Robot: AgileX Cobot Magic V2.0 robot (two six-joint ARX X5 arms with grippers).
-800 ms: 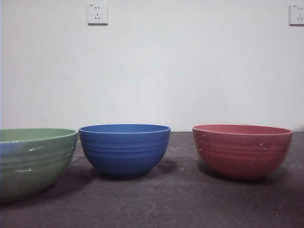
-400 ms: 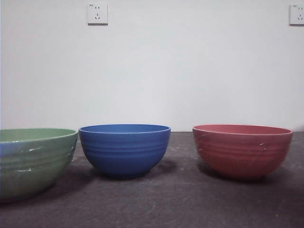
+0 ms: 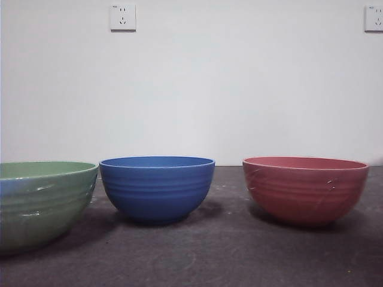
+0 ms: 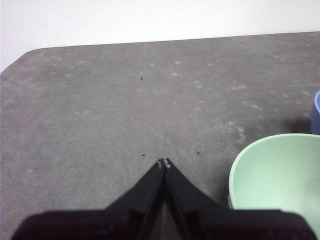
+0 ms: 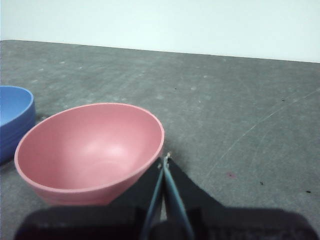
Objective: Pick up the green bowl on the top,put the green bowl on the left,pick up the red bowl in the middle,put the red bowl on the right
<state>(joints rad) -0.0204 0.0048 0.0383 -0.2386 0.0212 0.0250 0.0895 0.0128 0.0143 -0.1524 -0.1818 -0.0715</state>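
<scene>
Left wrist view shows the left gripper (image 4: 164,162) with its two black jaws pressed together to a point, holding nothing, above bare grey table (image 4: 125,110). The green bowl (image 4: 277,177) sits just beside it, upright and empty, apart from the jaws. A sliver of the blue bowl (image 4: 316,112) shows past the green bowl's far rim, at the picture's edge.

Right wrist view shows the right gripper (image 5: 165,161), its jaws likewise closed tip to tip and empty. The red bowl (image 5: 90,150) stands right next to those tips, upright and empty; whether its rim touches them cannot be told. Beyond the red bowl lies the blue bowl (image 5: 15,120), apart from it.

Front view shows neither gripper. Three bowls stand in a row on the table (image 3: 227,257): green bowl (image 3: 42,203) on the left, nearest the camera and cut by the picture's edge; blue bowl (image 3: 157,188) in the middle; red bowl (image 3: 305,190) on the right, well apart from the blue one and marked with faint scratches. The green and blue rims come very close in this view. All three rest upright, none stacked. Behind them rises a white wall (image 3: 239,89) with two sockets (image 3: 122,17).
</scene>
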